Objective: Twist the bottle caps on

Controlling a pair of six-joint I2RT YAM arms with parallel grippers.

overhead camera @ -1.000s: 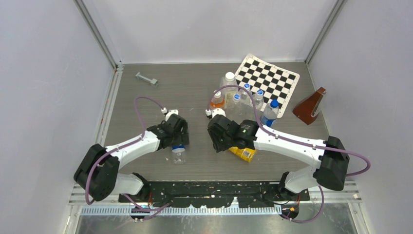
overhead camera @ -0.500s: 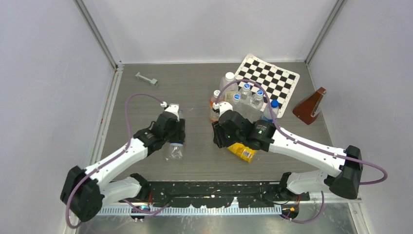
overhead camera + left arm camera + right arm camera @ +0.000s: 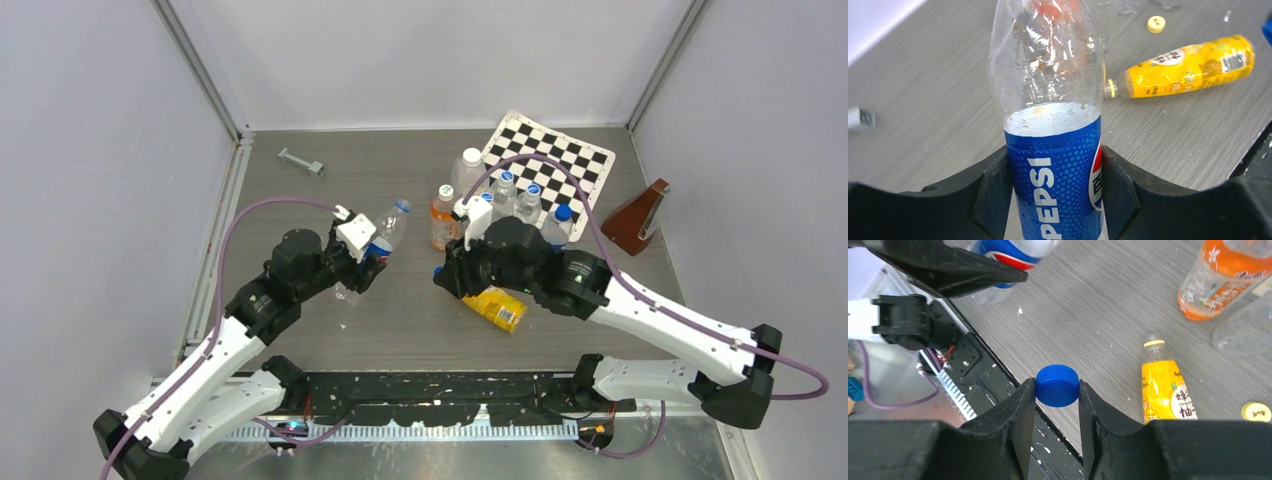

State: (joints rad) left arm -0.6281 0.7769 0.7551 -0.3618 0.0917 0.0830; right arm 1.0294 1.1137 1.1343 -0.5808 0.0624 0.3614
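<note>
**Cap-to-neck alignment.** The left claw pinches the Pepsi bottle at its label and holds it clear of the worktop. The bottle's long axis is tilted, neck pointing away and toward the right arm. The right claw pinches the blue cap by its rim, right of that neck and nearer the bases. The juice bottle lies on its side, apart from the yellow cap.

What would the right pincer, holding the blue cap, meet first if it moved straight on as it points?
Its blue cap would probably touch the bare table first, short of the Pepsi bottle in the left pincer; depth is unclear.
</note>
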